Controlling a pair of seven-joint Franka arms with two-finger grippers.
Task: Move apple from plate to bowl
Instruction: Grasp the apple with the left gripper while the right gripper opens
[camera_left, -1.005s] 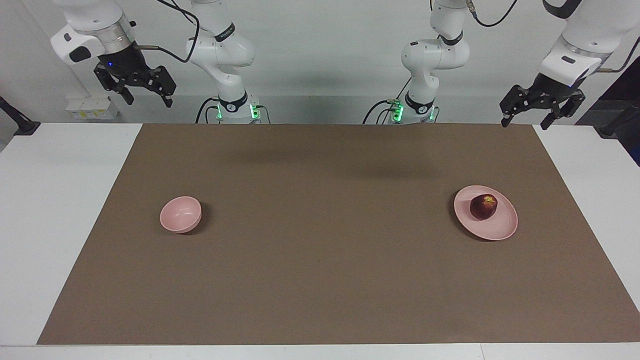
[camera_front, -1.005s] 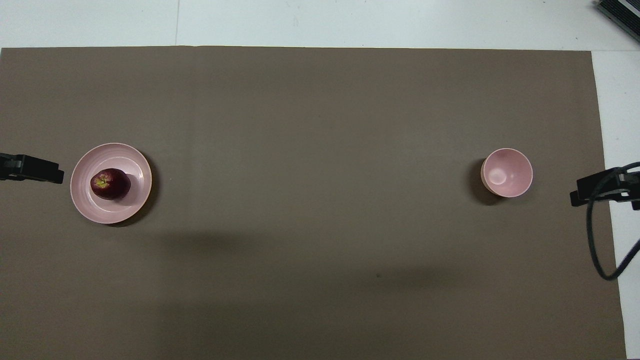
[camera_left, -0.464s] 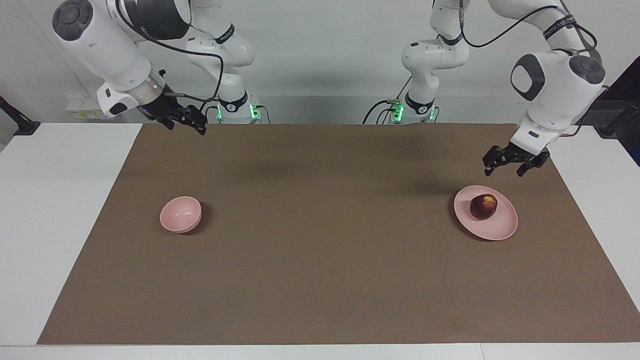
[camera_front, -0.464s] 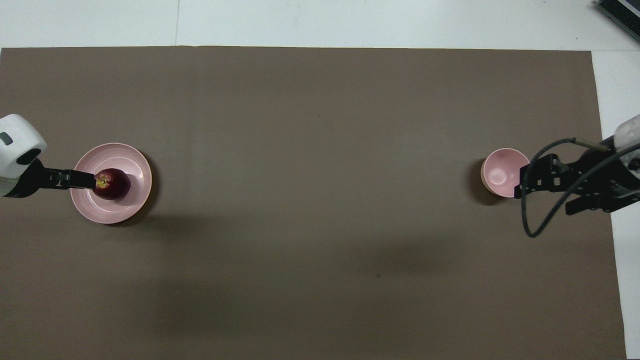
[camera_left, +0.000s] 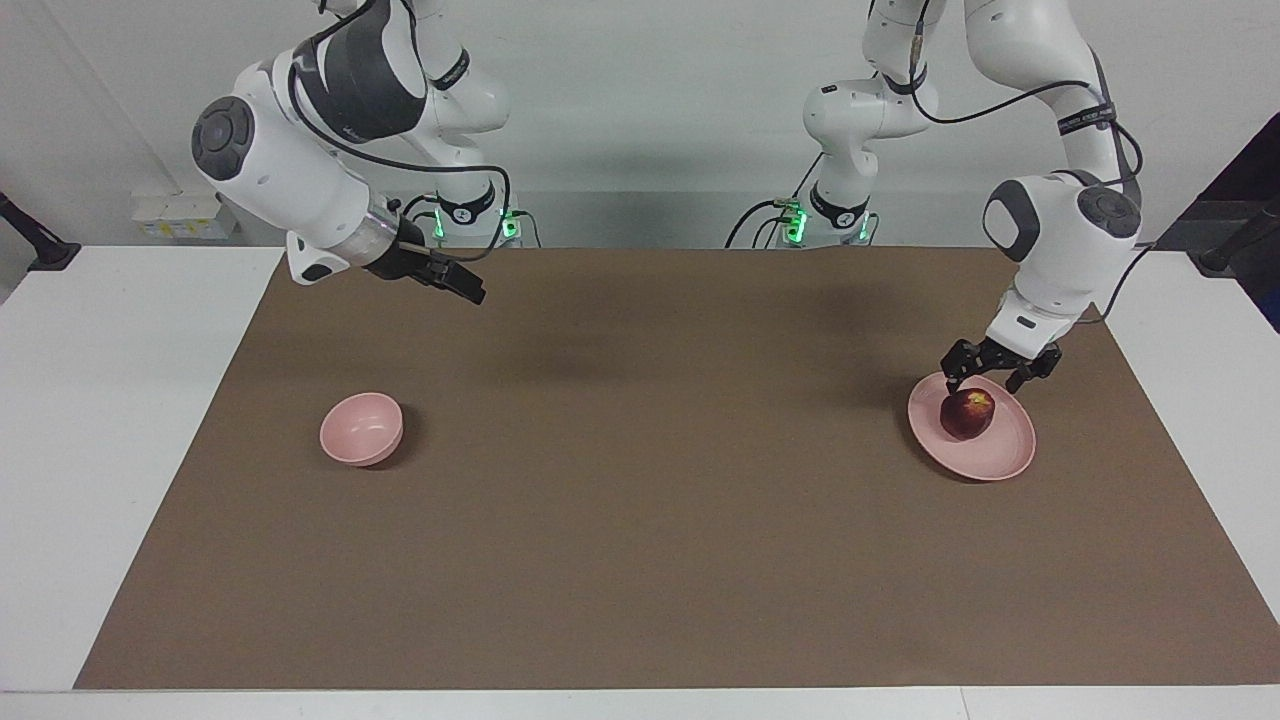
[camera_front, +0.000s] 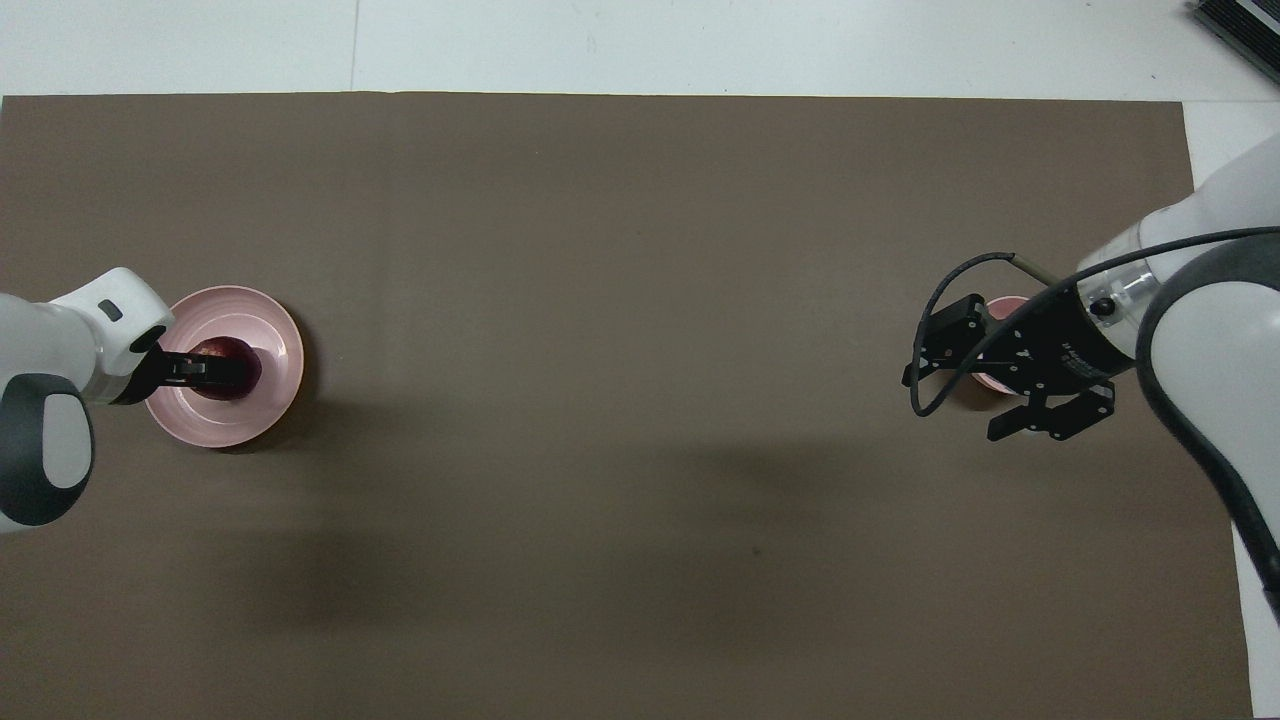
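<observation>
The left pincer (camera_left: 985, 381), fingers spread, hangs directly above the small dark red apple (camera_left: 967, 414), which sits on the flat pale pink plate (camera_left: 1005, 455) on the brown-covered worktop (camera_left: 650, 500). The step looks like the reach: next, descend and close. Well apart, the small deep pink bowl (camera_left: 361, 428) lies under the raised, open right pincer (camera_front: 1000, 385).

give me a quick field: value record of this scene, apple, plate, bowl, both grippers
apple: on the plate, not yet grasped
plate: toward the left arm's end of the table
bowl: toward the right arm's end, nothing in it
left gripper: open, just above the apple
right gripper: raised over the brown mat
</observation>
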